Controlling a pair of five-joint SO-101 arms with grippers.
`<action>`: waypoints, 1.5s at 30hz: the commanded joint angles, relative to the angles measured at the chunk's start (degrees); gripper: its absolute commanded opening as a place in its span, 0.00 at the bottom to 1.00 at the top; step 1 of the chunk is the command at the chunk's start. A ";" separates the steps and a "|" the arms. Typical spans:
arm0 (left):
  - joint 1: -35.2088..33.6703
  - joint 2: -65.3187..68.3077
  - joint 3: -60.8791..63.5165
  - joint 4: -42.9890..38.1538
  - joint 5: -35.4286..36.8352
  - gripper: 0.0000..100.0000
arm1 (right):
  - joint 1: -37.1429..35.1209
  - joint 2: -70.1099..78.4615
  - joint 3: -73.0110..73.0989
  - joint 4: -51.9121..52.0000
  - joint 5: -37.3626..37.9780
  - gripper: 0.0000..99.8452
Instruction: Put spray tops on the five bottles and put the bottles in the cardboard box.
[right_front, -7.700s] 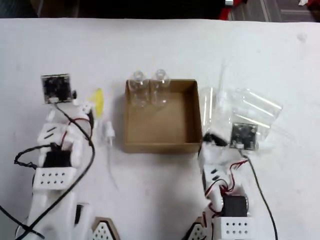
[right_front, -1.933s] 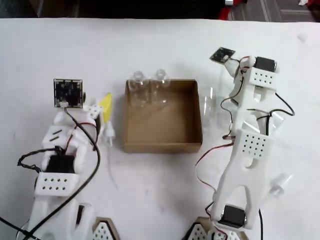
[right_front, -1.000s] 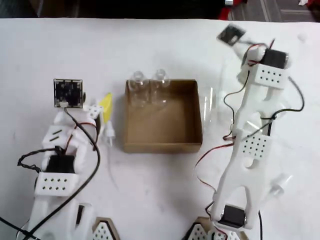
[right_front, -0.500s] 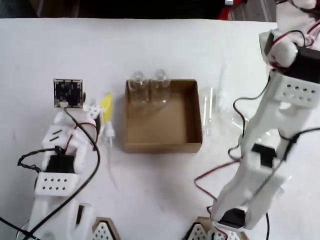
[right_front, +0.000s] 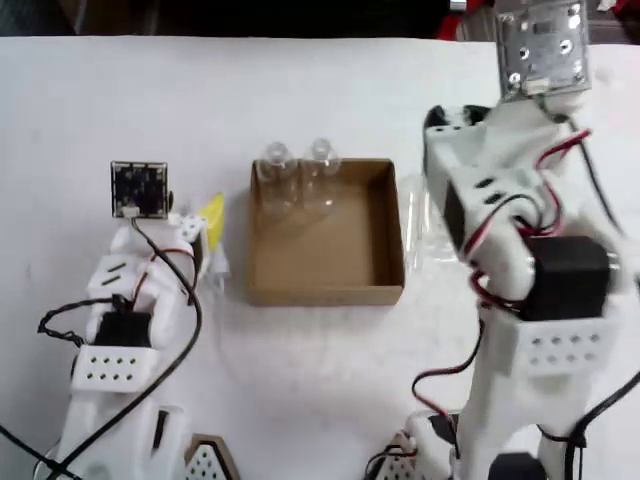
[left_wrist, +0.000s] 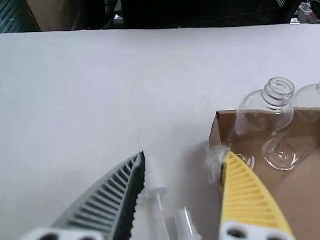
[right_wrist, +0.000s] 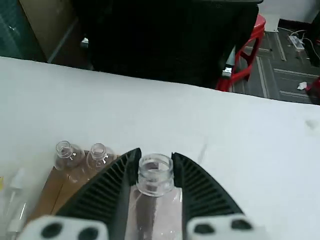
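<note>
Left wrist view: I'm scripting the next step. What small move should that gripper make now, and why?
Probably close the left gripper on the spray top lying between its open fingers, since the right gripper holds a bottle with a bare neck.

Two uncapped clear bottles in cardboard box; third bottle in right pincer; spray top beside box
</note>
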 joint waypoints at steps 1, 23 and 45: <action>0.40 -1.45 0.97 -4.31 -0.79 0.23 | -2.07 -5.58 20.13 -18.15 -1.23 0.02; 0.31 -1.10 1.67 -6.07 -0.79 0.23 | -9.80 -5.05 70.07 -89.45 -1.67 0.02; 0.31 -1.19 1.58 -6.07 -0.79 0.23 | -6.11 15.16 72.09 -114.24 -2.64 0.02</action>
